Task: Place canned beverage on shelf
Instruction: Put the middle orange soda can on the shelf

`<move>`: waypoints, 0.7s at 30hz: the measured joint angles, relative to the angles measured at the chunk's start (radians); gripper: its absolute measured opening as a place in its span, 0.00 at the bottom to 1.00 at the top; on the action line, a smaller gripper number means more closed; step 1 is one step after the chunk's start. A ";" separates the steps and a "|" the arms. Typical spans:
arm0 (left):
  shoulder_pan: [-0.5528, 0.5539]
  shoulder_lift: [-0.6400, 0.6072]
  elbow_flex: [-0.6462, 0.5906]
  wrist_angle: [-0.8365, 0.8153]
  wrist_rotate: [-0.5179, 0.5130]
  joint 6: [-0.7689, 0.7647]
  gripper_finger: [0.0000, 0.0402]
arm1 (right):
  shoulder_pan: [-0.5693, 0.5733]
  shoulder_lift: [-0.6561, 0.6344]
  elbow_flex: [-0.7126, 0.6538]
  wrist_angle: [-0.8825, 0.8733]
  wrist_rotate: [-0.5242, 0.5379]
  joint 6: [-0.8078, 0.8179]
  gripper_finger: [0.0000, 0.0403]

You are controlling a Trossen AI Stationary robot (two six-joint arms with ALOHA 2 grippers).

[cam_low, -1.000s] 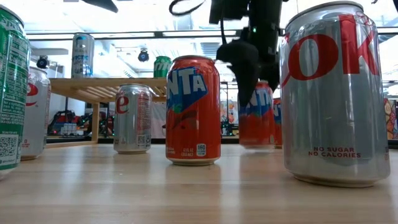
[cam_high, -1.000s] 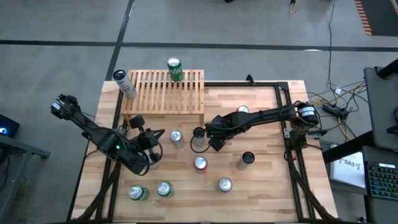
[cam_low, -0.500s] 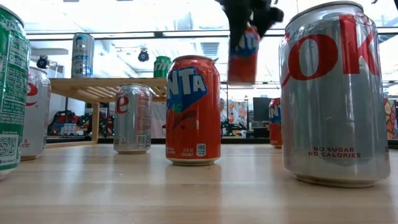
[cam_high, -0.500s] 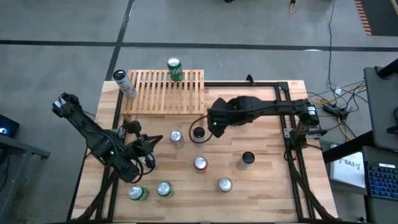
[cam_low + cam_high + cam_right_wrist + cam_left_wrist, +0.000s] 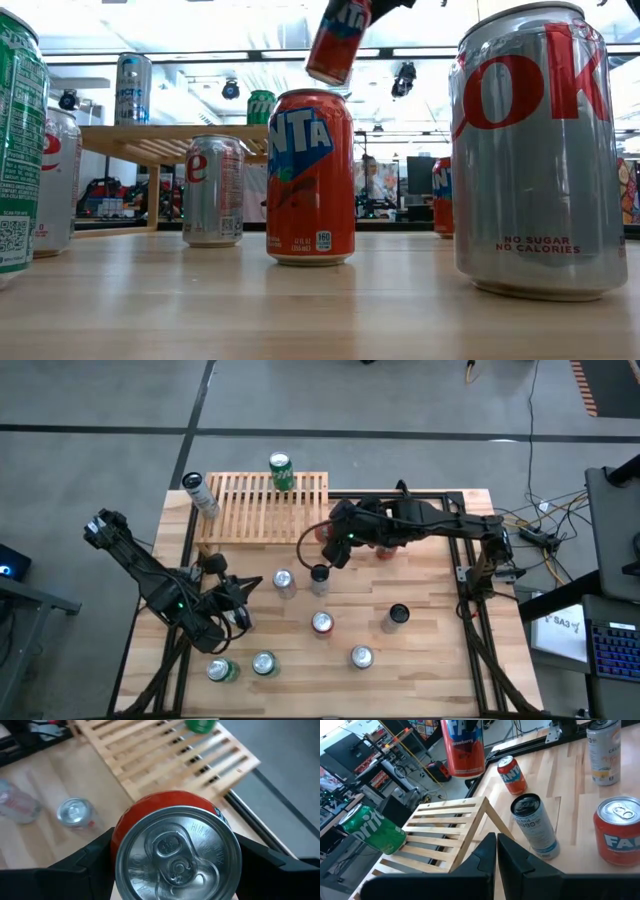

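A red can [image 5: 175,845] is gripped by the right gripper [image 5: 340,538] and is held in the air, tilted, just off the near corner of the shelf [image 5: 265,508], well clear of the table [image 5: 420,650]. The jaws are set wide around the can's body, one on each side, below the rim. The can is judged rigid but thin-walled and smooth, so a firm hold at mid-height is called for; too hard a squeeze could dent it, too light a one could let it slip. If full, it will be fairly heavy. A green can [image 5: 281,470] is already seen standing on the slats. The left gripper [image 5: 238,588] is parked shut and empty over the table's left side.
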 joint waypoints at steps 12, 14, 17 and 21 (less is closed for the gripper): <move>0.002 0.006 -0.002 0.151 -0.131 0.017 0.01 | 0.000 0.041 -0.006 0.158 -0.004 -0.219 0.70; 0.003 0.016 -0.005 0.167 -0.132 0.029 0.03 | 0.000 0.046 -0.006 0.192 -0.005 -0.275 0.70; 0.013 0.030 -0.005 0.178 -0.132 0.034 0.07 | 0.000 0.053 -0.006 0.236 -0.006 -0.358 0.70; 0.048 0.045 -0.001 0.183 -0.132 0.042 0.15 | -0.005 0.058 -0.006 0.282 -0.006 -0.434 0.70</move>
